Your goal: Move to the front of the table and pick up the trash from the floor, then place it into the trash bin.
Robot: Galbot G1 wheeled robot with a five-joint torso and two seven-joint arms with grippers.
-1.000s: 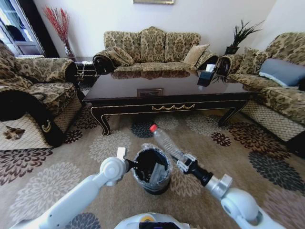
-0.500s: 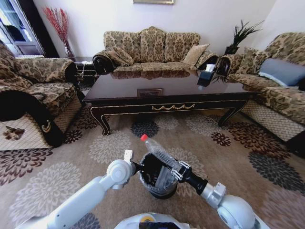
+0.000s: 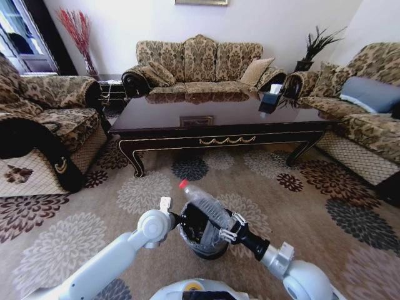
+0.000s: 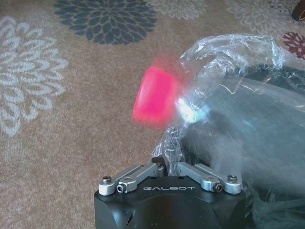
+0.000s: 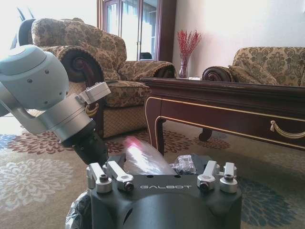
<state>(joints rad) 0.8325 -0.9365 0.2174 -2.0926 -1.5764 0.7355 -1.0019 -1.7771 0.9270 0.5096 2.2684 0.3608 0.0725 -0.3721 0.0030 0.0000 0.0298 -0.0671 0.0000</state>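
Now the right gripper [image 3: 226,230] is opening around the base of the bottle [image 3: 203,201], letting it go into the bin [image 3: 200,245], which stands on the carpet [image 3: 81,215] before the table [image 3: 219,119]. Clear and crinkled with a red cap [image 4: 155,95], the bottle slants its long axis up and away toward the table, cap end highest, past the bin's far-left rim. At that rim the left gripper [image 3: 176,218] pinches the liner [image 4: 224,52], fingers closed.

Readable text: the brand "GALBOT", in pale capitals, on the black housing of the left pincer [image 4: 167,168] at lower centre of its wrist view, and likewise on the right pincer [image 5: 164,172], lower centre.
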